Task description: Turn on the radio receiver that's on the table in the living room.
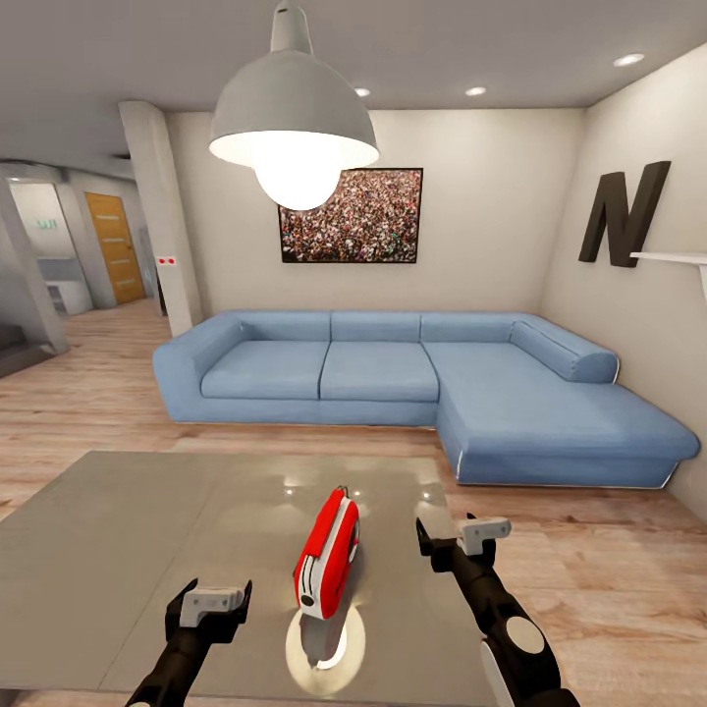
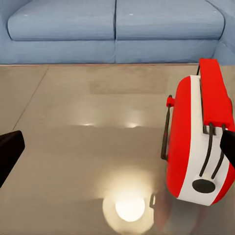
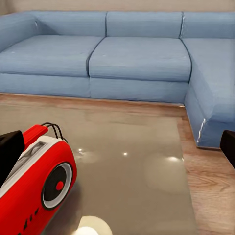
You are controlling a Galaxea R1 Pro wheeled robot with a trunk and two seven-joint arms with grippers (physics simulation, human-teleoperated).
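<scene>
Both of my claws hover low over the near end of the large low bench with the glossy grey reflective top, the left claw on one side and the right claw on the other, each with its dark fingers spread apart and nothing between them. Beyond the claws, past the far edge of the bench, sits the blue L-shaped fabric sofa on the light wood floor.

Between my two claws, a little ahead of the left and roughly level with the right, stands the small flat radio receiver with red faces, white edge band and thick red bar handle on thin dark wires. It rests upright on its narrow edge, apart from both claws and touched by neither. From the right wrist its round dial faces my right claw.

I judge it light, rigid plastic with a smooth shell, so it may slide or tip on this slick top if pushed from one side. I would steady its flat red faces with one claw and work the dial or switch gently with the other.
</scene>
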